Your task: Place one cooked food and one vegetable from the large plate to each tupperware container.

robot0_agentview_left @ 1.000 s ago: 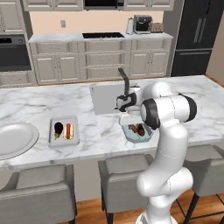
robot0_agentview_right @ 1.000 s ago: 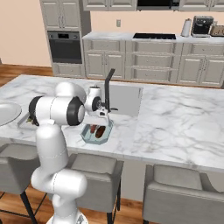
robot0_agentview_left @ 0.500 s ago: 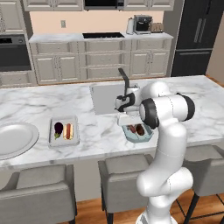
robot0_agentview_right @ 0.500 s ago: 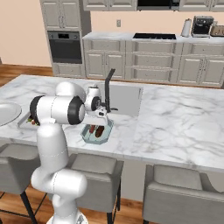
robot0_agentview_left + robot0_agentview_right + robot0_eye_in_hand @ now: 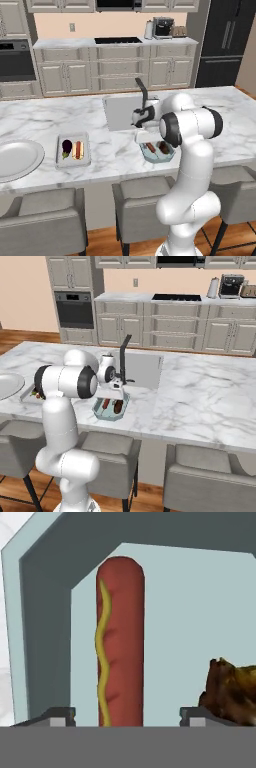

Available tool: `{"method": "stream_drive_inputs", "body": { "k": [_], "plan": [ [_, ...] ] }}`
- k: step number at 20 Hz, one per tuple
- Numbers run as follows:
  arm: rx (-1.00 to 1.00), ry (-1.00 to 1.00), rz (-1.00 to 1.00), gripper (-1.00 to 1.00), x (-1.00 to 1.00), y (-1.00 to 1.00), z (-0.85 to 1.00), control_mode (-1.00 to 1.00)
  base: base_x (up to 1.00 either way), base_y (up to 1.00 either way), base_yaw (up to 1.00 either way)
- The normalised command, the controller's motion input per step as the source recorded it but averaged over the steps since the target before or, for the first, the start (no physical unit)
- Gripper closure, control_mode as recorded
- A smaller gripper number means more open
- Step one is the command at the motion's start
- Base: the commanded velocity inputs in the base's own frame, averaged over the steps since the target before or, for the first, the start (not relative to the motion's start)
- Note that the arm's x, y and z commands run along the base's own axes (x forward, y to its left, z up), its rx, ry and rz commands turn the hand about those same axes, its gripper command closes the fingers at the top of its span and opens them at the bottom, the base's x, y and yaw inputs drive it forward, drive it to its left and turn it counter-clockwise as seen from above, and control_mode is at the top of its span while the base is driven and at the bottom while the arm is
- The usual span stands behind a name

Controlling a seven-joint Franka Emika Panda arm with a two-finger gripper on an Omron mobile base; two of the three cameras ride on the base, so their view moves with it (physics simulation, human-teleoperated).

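**Sausage down in the teal tub, fingers standing apart**

Nearest, in the hand view, the gripper [image 5: 125, 714] hangs just above the teal container [image 5: 45, 612]. Its fingers [image 5: 60, 716] stand apart, one at either side of a red sausage [image 5: 121, 642] with a mustard squiggle, clamped on nothing. The sausage lies flat on the container floor, running toward 12 o'clock, so I judge it set down and let go. A dark brown lump [image 5: 232, 687] sits at 3 o'clock from it (cooked food or vegetable, I cannot tell).

The left base view gives what the hand view cannot: the layout. The teal container [image 5: 158, 151] sits near the counter [image 5: 45, 117] front edge, below the sink. Well away at 9 o'clock is the pale rectangular container [image 5: 73, 149], holding a dark item and a reddish one. Farther still at 9 o'clock lies the large plate [image 5: 17, 159], apparently bare, which suggests the sorting is nearly finished.
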Motion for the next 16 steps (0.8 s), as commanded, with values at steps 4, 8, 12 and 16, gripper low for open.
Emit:
{"method": "stream_drive_inputs", "body": {
  "k": [4, 8, 12, 16],
  "plan": [
    [0.00, 0.00, 0.00, -1.00, -0.31, -0.01, 0.59, -1.00, 0.00, 0.00, 0.00],
    [-0.01, -0.02, 0.00, -1.00, -0.74, 0.26, 0.98, -1.00, 0.00, 0.00, 0.00],
    [-0.01, -0.15, 0.02, -1.00, -1.00, 0.51, 0.91, -1.00, 0.00, 0.00, 0.00],
    [0.00, -0.19, 0.00, -1.00, -1.00, 0.42, 0.62, -1.00, 0.00, 0.00, 0.00]
  ]
}}
